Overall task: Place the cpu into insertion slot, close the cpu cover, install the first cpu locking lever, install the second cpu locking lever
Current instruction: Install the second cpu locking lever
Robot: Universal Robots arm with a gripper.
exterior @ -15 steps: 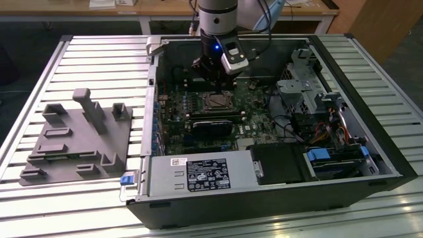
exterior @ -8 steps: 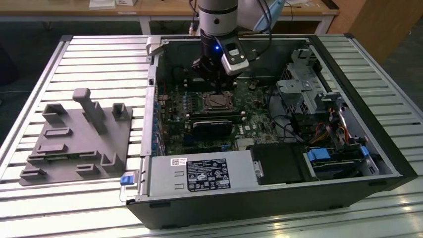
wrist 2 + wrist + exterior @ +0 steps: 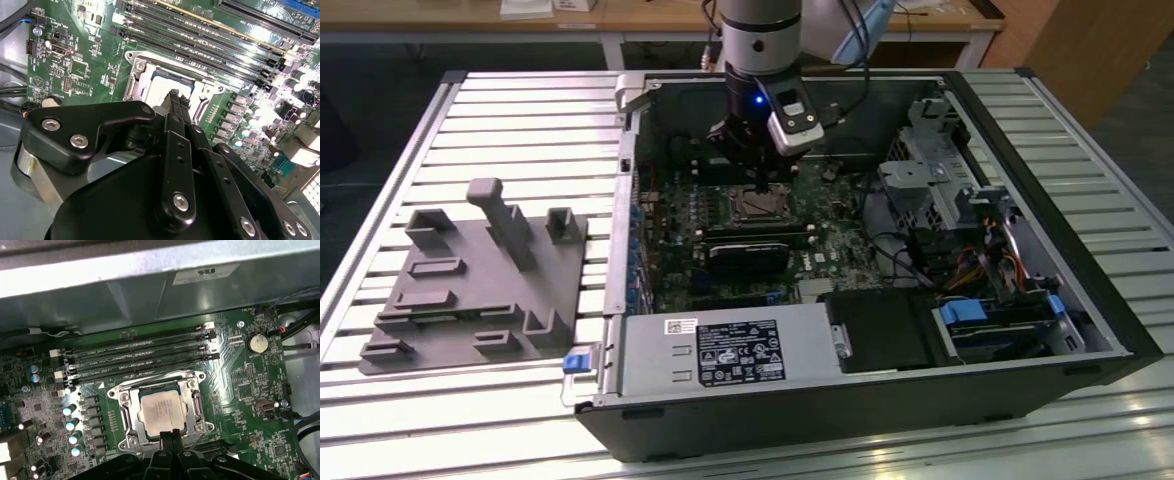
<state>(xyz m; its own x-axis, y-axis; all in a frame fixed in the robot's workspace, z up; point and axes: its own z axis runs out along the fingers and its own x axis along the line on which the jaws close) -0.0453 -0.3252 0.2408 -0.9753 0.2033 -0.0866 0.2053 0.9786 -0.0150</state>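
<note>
Your gripper [image 3: 170, 436] hangs at the socket's [image 3: 159, 410] edge, its fingers [image 3: 174, 100] pressed together and holding nothing. The chip [image 3: 160, 409] sits flat in the socket, framed by the metal cover [image 3: 126, 412], just beside the memory slots [image 3: 140, 357].

- The gripper [image 3: 761, 178] hangs just above the insertion slot [image 3: 758, 206] inside an open computer case [image 3: 1067, 300] on a slatted table [image 3: 480, 400].
- A grey fixture tray [image 3: 474, 285] lies at the case's nine o'clock.
</note>
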